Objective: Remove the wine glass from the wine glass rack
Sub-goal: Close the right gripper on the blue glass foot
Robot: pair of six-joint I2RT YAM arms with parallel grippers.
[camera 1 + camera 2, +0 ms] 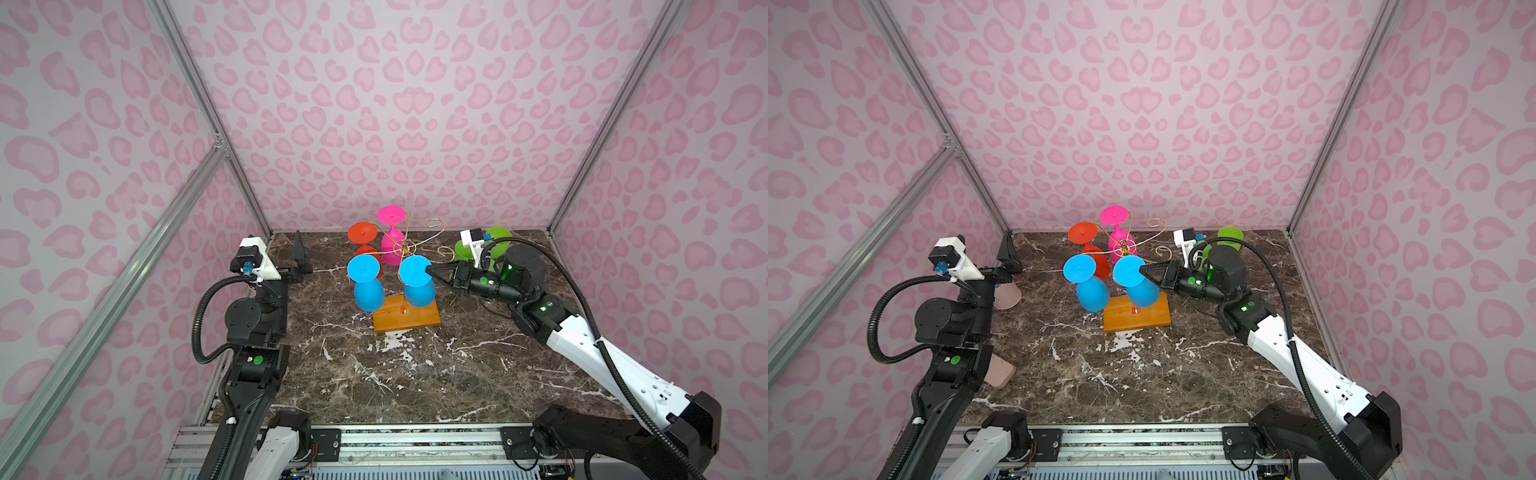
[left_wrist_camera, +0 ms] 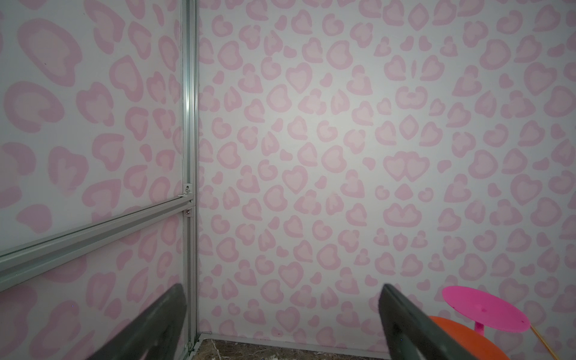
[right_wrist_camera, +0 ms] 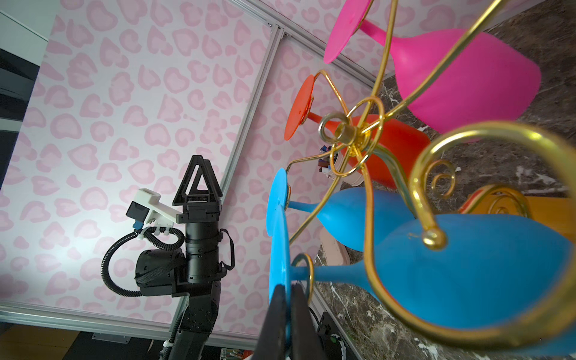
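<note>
Pinching the blue glass [image 1: 419,293] by its foot, you are keeping your right claw [image 1: 430,272] pressed on the rim; the glass is hanging bowl-down on the rack [image 1: 404,248]. Your left claw [image 2: 282,290] is idling spread. Next, likely: sliding the glass outward off its arm.

White-shelled black arms [image 1: 582,345], ribbed black cables [image 1: 194,324], green dots [image 1: 258,360], white camera mounts [image 1: 468,239], triangular black left tool [image 3: 199,159]

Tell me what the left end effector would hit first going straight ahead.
Probably the back wall: the open left end effector faces it, and the pink glass sits off to one side.
</note>
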